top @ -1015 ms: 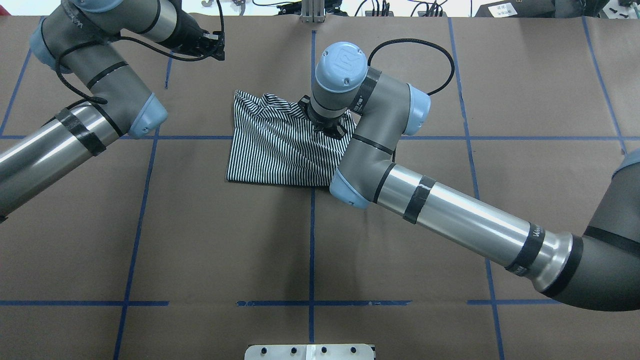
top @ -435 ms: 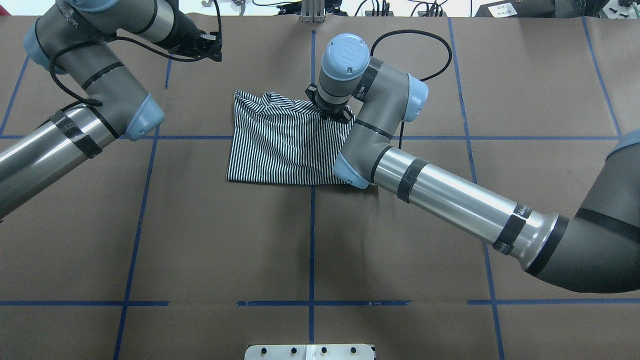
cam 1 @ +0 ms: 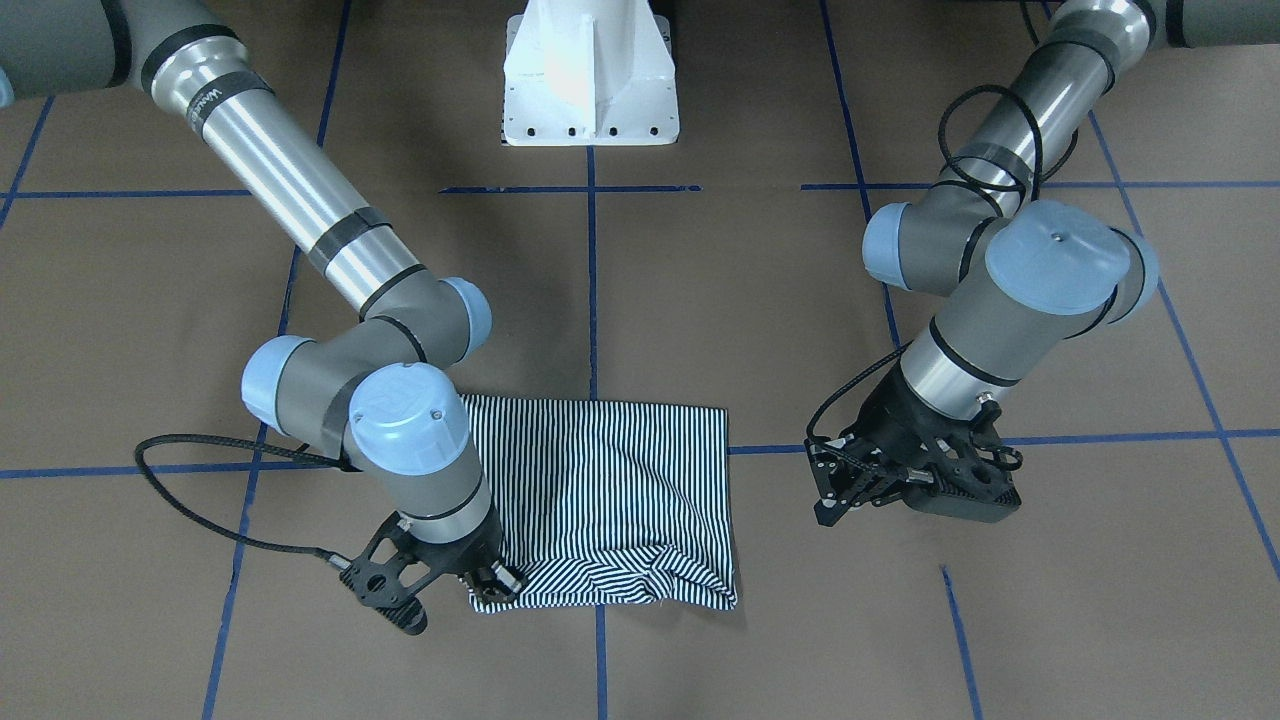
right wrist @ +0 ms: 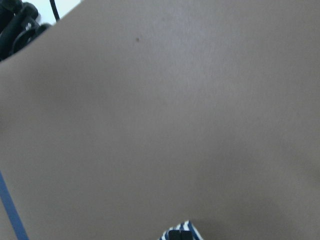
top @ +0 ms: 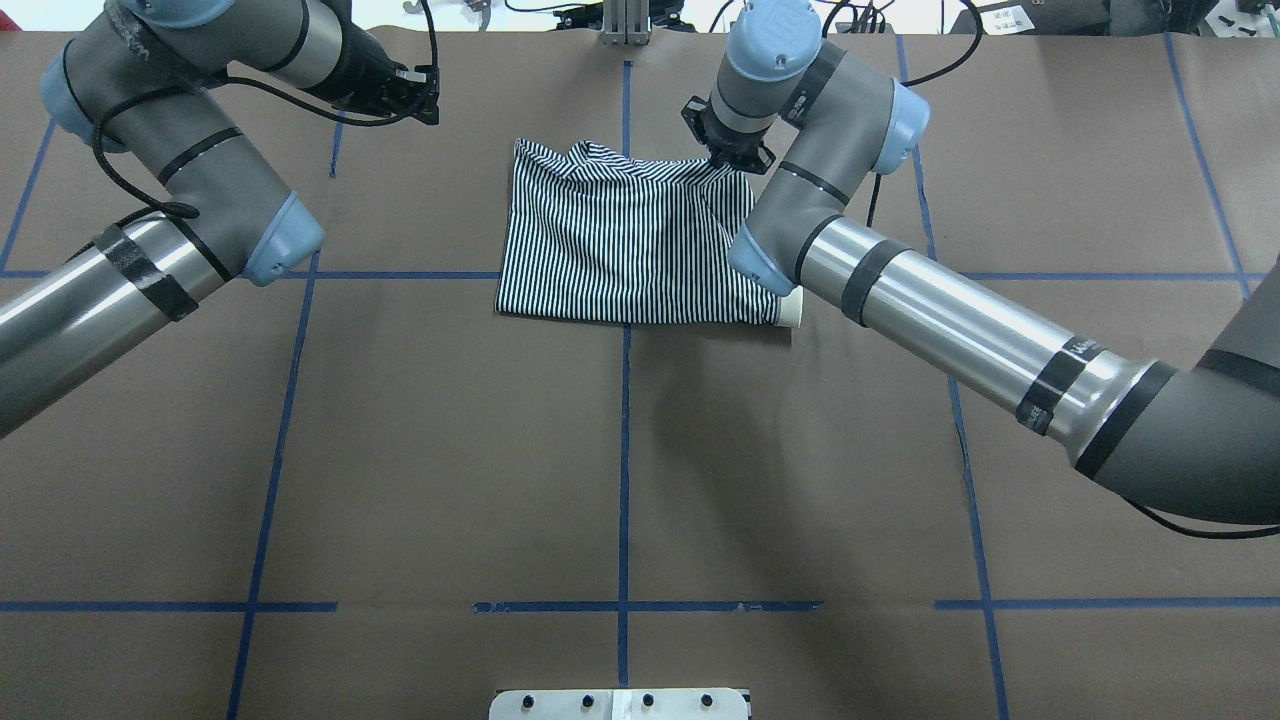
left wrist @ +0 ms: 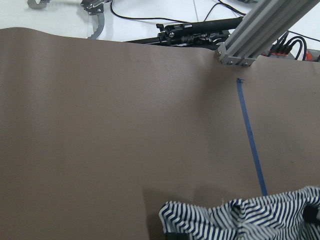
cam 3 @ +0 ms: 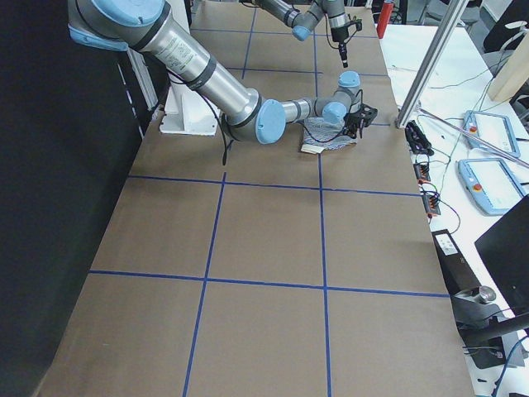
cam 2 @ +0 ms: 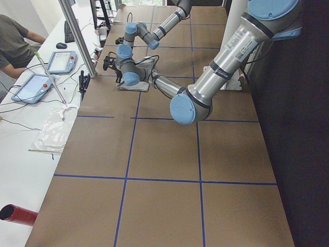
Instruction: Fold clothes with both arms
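The striped polo shirt (top: 620, 240) lies folded into a rough rectangle on the brown table, far of centre; it also shows in the front view (cam 1: 610, 490). A cream collar bit (top: 791, 311) pokes out at its near right corner. My right gripper (top: 728, 158) is shut on the shirt's far right corner, also seen from the front (cam 1: 487, 583). In the right wrist view a bit of striped cloth (right wrist: 181, 231) sits at the bottom edge. My left gripper (top: 428, 95) hangs shut and empty, apart from the shirt, to its far left (cam 1: 822, 487). The left wrist view shows the shirt's edge (left wrist: 250, 220).
Blue tape lines (top: 624, 450) grid the table. The white pedestal base (cam 1: 590, 80) stands at the robot's side. An aluminium post (top: 625, 20) and cables sit at the far edge. A person (cam 2: 15, 36) and tablets (cam 2: 60, 60) are at the side bench.
My right gripper has dragged the shirt farther away and to the right, holding its far right corner. The left arm has shifted only slightly.
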{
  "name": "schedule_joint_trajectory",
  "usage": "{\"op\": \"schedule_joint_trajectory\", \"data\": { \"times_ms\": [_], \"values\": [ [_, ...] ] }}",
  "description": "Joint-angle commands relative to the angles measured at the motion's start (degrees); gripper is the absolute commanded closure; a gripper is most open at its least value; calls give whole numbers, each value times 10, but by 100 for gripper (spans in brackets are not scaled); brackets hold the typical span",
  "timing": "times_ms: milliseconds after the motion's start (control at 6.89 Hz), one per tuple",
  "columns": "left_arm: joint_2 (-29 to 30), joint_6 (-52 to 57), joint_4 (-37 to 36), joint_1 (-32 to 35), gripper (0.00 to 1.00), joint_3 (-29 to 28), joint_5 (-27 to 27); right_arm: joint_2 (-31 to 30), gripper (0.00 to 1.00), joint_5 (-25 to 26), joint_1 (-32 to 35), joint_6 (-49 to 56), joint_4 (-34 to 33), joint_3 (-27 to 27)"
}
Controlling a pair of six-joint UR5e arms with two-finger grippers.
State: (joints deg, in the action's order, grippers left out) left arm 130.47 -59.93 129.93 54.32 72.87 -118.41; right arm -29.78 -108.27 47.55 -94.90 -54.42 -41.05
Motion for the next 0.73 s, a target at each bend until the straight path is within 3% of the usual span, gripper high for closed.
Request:
{"op": "schedule_joint_trajectory", "data": {
  "times_ms": [0, 145, 290, 435, 580],
  "values": [
    [-10, 0, 1, 0, 100, 9, 1, -3, 100, -53, 48, 53, -70, -58],
    [-36, 3, 3, 0, 100, 26, -1, -37, 82, -92, 69, 92, -111, -108],
    [-79, 4, 0, 2, 100, 77, -4, -109, 62, -140, 99, 122, -115, -183],
    [-120, 25, 1, 19, 100, 114, -8, -184, 56, -186, 136, 178, -128, -249],
    [-156, 89, 0, 39, 100, 132, -25, -247, 37, -212, 175, 261, -138, -302]
  ]
}}
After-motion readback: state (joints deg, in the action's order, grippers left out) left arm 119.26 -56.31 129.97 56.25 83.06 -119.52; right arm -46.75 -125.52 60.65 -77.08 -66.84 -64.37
